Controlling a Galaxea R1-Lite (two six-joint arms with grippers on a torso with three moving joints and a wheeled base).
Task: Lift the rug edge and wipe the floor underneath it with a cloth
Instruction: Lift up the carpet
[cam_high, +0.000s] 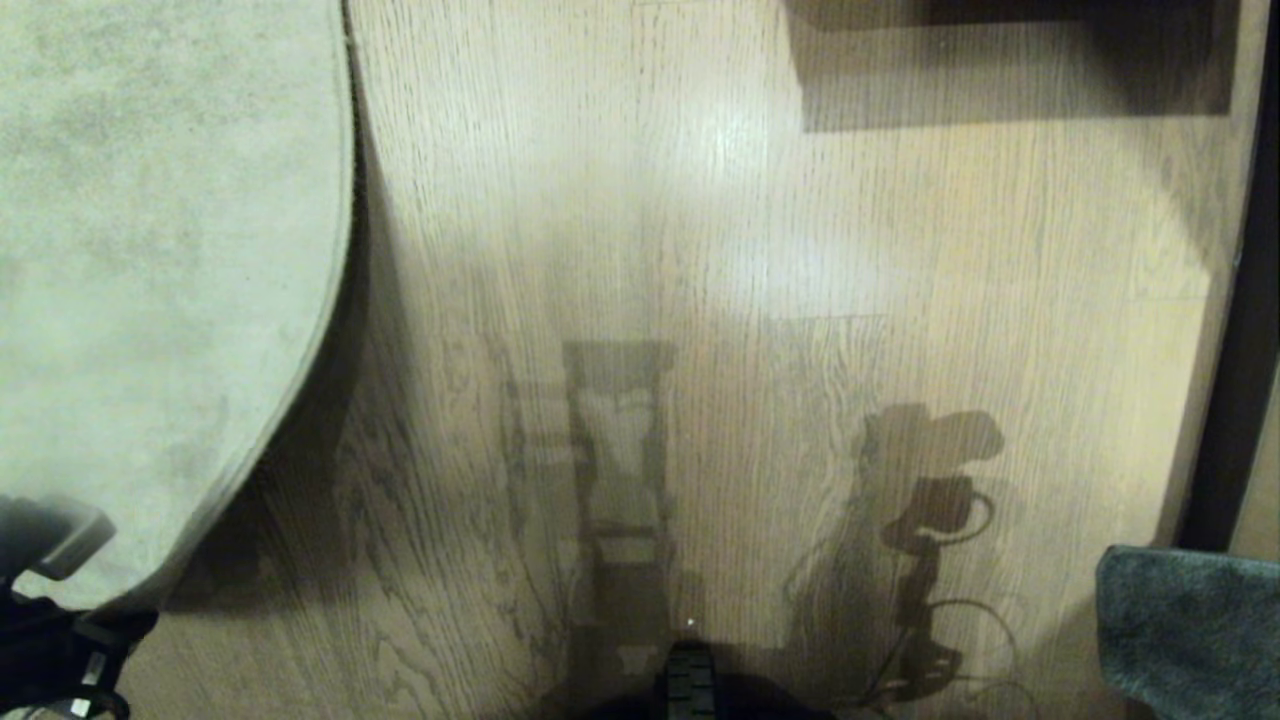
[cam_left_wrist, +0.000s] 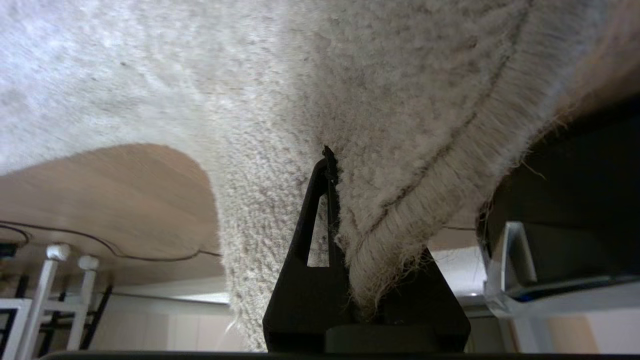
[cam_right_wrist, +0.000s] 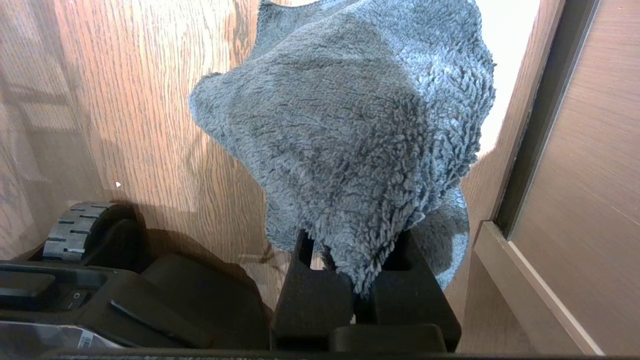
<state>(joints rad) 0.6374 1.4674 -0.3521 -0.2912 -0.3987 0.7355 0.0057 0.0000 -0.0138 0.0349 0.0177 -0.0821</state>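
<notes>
Left gripper: the left gripper (cam_left_wrist: 345, 210), at the near left corner of the head view, has its black fingers (cam_left_wrist: 312, 200) pressed together on the rug edge (cam_left_wrist: 395, 235), the frayed pale fringe of the border caught between them
Right gripper: the right gripper (cam_right_wrist: 357, 270) hangs at the robot's right side with the cloth (cam_right_wrist: 350, 130) pinched between its fingers; the dark teal-grey terry bunches out above them, and a fold of it shows at the near right corner of the head view (cam_high: 1190, 630)
Robot base: a ribbed black wheel (cam_right_wrist: 70, 232) and dark housing sit on the planks beside the right gripper; the same dark part shows at the bottom centre of the head view
Rug: the pale grey-beige rug (cam_high: 150, 250) fills the left of the head view, its border curving up off the planks towards the left gripper and casting a dark shadow beneath; farther off the edge lies flat
Floor: the floor (cam_high: 700, 200), light brown wood-grain planks with a sheen, lies bare to the right of the rug and carries the robot's shadows
Far side: a dark vertical frame (cam_high: 1240, 350) runs along the right, and a dark shadowed block (cam_high: 1000, 60) sits at the top
</notes>
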